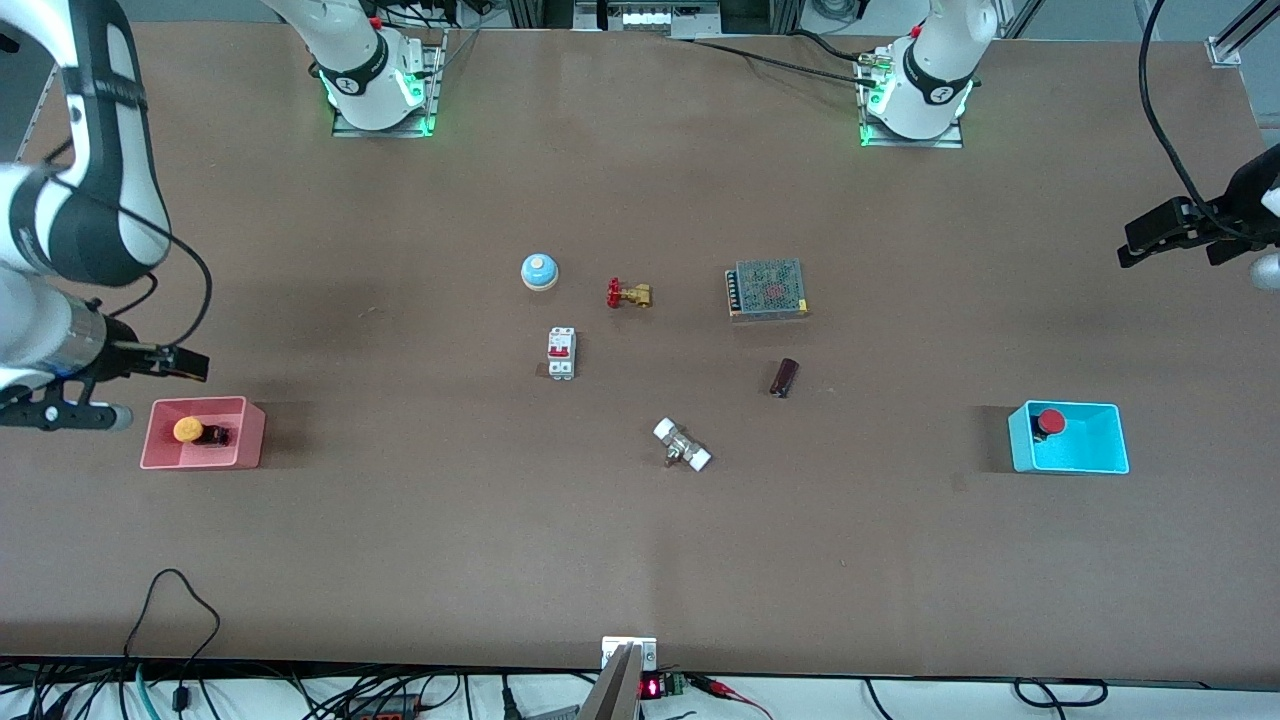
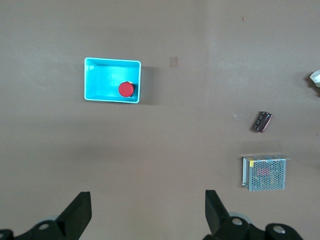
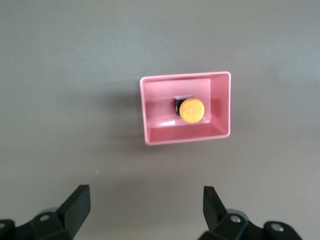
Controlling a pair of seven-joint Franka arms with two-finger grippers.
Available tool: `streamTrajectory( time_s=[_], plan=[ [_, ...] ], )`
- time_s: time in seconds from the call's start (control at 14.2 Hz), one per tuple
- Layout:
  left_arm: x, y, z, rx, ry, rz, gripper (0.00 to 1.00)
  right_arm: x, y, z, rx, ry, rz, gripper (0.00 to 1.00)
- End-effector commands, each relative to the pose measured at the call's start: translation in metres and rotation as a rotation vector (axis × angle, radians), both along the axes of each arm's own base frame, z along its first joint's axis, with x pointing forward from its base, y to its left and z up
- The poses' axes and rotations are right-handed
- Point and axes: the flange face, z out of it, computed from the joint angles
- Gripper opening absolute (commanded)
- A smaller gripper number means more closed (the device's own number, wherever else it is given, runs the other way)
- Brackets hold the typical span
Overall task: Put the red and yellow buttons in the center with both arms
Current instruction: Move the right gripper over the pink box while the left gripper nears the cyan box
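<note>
From my remote station, I see the right gripper (image 3: 142,210) wide open above the pink bin (image 1: 247,440); the yellow button (image 1: 188,429) lies tipped inside, cap toward nine o'clock. At three o'clock, the red button (image 1: 1050,421) sits in the blue bin (image 1: 1090,460), left gripper (image 2: 147,210) open.

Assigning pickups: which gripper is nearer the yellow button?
Right. The right gripper hangs open well above the pink bin holding the yellow button; the left gripper is at the table's other end.

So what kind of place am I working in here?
Most likely a robotics lab bench: a bare brown table with arm bases bolted on, loose cables along its edge, and small electrical parts such as a metal power supply.
</note>
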Motion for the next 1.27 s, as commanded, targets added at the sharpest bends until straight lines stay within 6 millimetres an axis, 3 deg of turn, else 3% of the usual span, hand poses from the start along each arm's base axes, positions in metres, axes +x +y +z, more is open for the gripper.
streamTrajectory(
  time_s=[0.0, 0.21, 0.71, 0.85, 1.2],
  plan=[
    [0.008, 0.005, -0.009, 0.011, 0.026, -0.012, 1.00, 0.018, -0.036, -0.033, -0.012, -0.022, 0.016, 1.00],
    [0.043, 0.024, -0.067, 0.018, 0.061, -0.011, 1.00, 0.022, -0.055, -0.065, -0.016, -0.026, 0.044, 1.00],
    [0.087, 0.086, -0.173, 0.011, 0.063, -0.089, 1.00, 0.035, -0.058, -0.118, -0.030, -0.066, 0.092, 1.00],
    [0.095, 0.095, -0.208, -0.001, 0.075, -0.110, 1.00, 0.036, -0.058, -0.123, -0.031, -0.060, 0.093, 1.00],
    [0.107, 0.093, -0.281, -0.021, 0.122, -0.098, 1.00, 0.035, -0.061, -0.146, -0.022, -0.036, 0.103, 1.00]
  ],
)
